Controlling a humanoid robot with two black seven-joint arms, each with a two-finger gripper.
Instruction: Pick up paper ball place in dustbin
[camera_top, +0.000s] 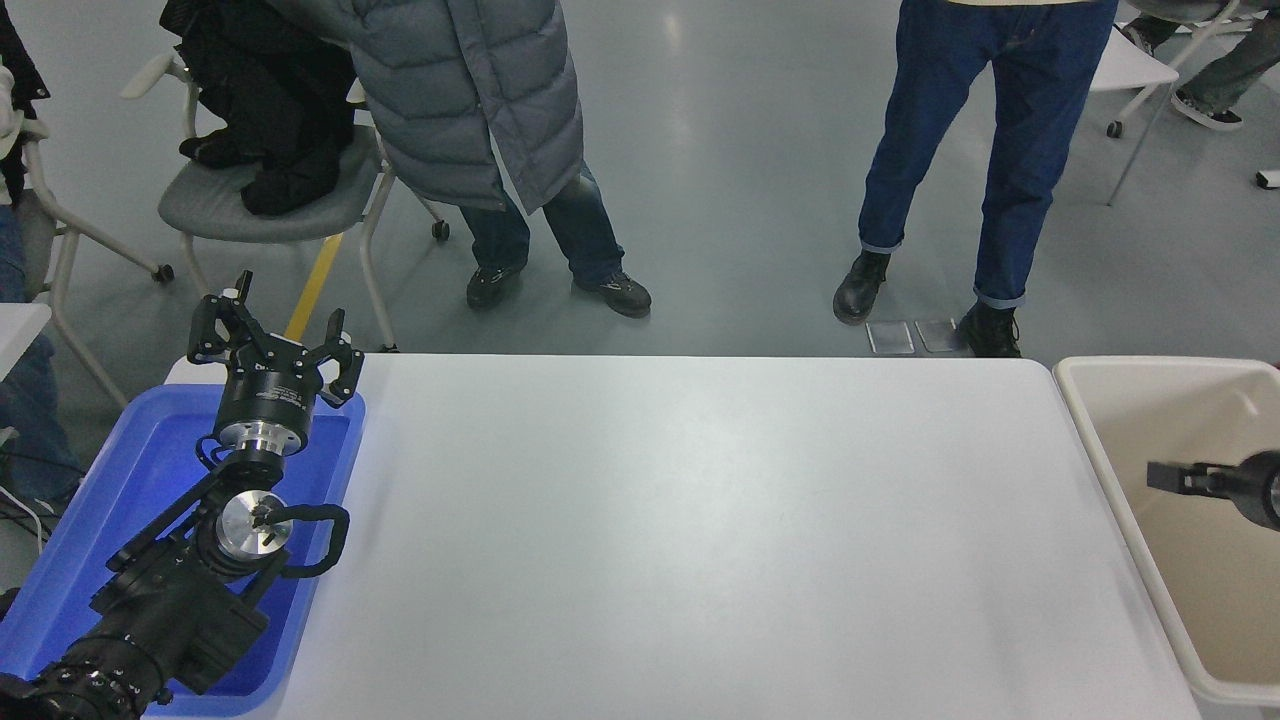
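Note:
The dustbin (1112, 492), a large cream tub, stands off the table's right end. My right gripper (1165, 476) reaches in from the right edge and hovers over the tub's inside, with nothing seen in it. It shows side-on, so its state is unclear. The paper ball is out of view. My left gripper (275, 335) stays parked, open and empty, above the far end of a blue tray (150, 470) at the lower left.
The white table (680, 520) spans the middle. Two people stand at its far side, one in a grey puffy coat (470, 90), one in blue jeans (960, 150). Chairs stand at the back left (270, 210) and back right (1120, 60).

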